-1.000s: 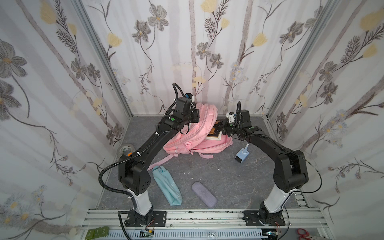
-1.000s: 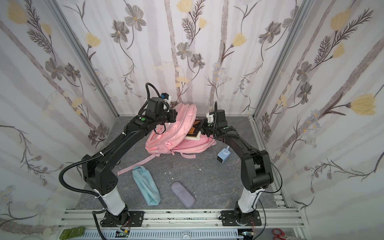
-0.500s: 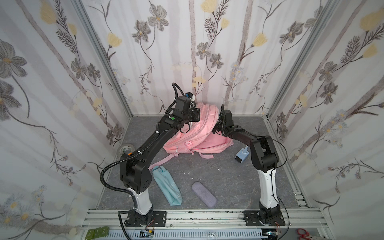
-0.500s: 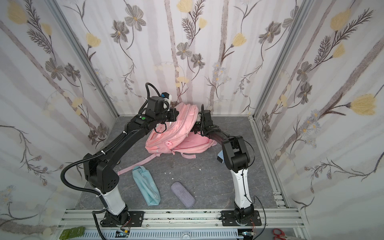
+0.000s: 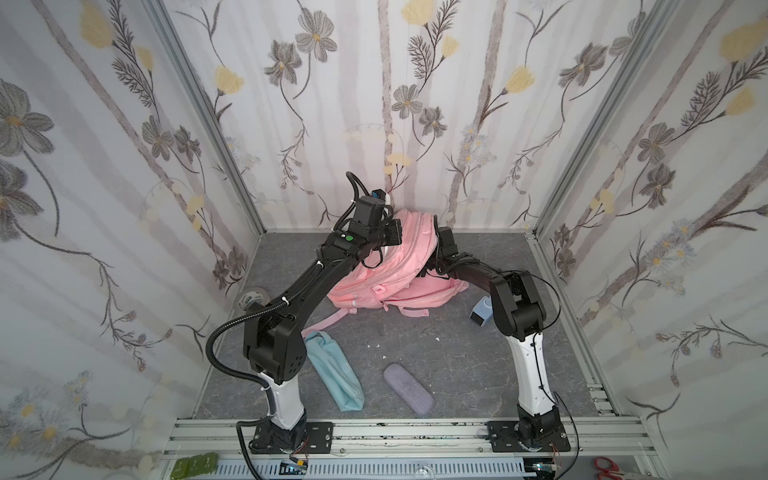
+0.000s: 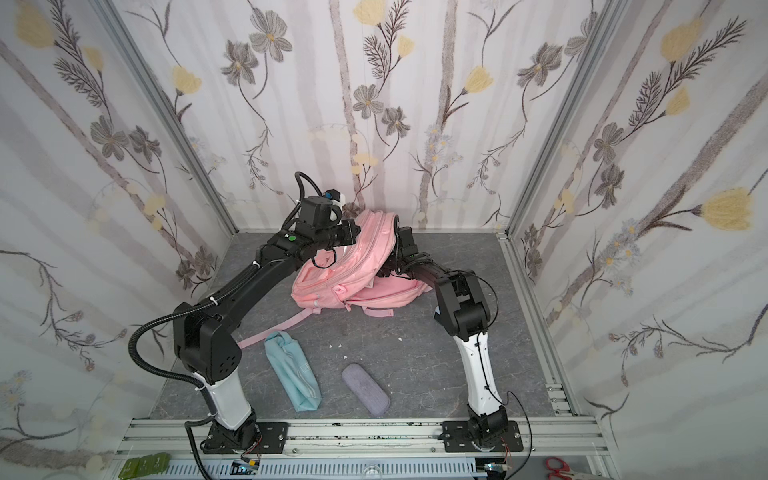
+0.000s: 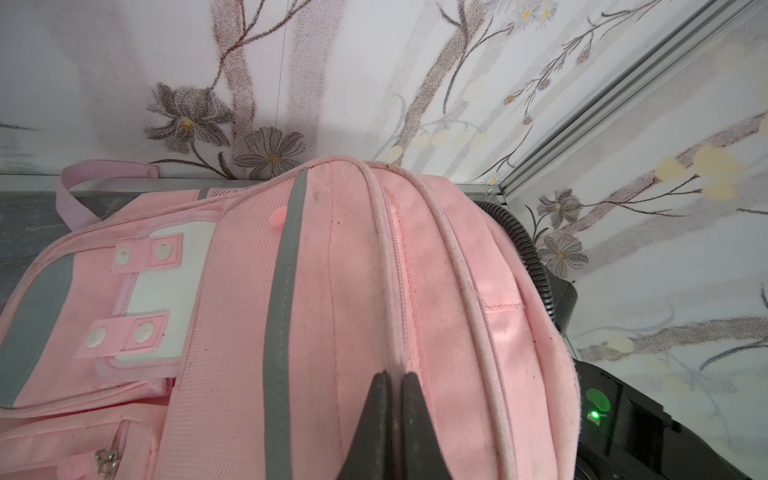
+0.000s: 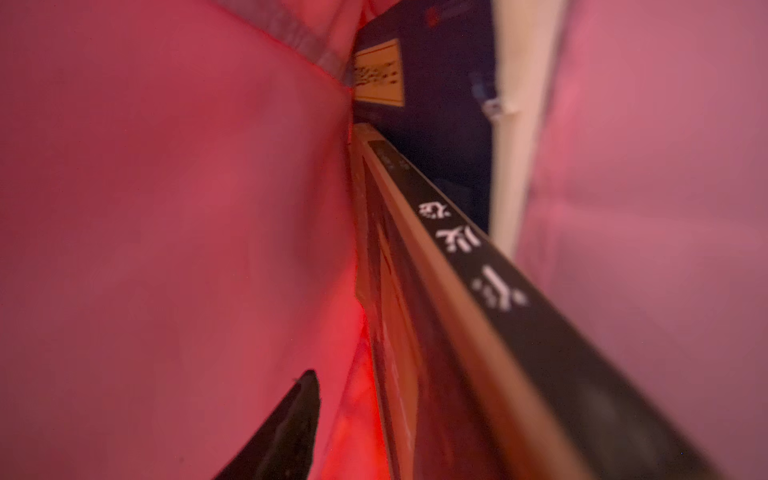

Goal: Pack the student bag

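The pink student bag (image 5: 386, 266) (image 6: 345, 266) lies at the back of the grey floor with its top lifted. My left gripper (image 7: 395, 376) is shut on a piped seam of the student bag (image 7: 353, 270) and holds that edge up. In both top views my right arm's wrist (image 5: 446, 245) (image 6: 405, 243) reaches into the bag's opening and the jaws are hidden by fabric. The right wrist view looks inside the bag. A book with a black spine (image 8: 478, 266) lies along the jaws, and one dark finger (image 8: 291, 415) stands off its cover. The other finger is hidden behind the book. A dark blue book (image 8: 428, 104) sits deeper in.
On the floor in front lie a light-teal pouch (image 5: 334, 374) and a purple case (image 5: 408, 387). A small blue and white object (image 5: 482, 313) stands by the right arm. A tape roll (image 5: 249, 300) sits at the left wall. A pink strap (image 5: 328, 324) trails forward.
My right gripper has pushed from the bag's mouth deep into the bag, taking the book out of sight in the top views, and its jaws have parted. The left gripper has kept its hold.
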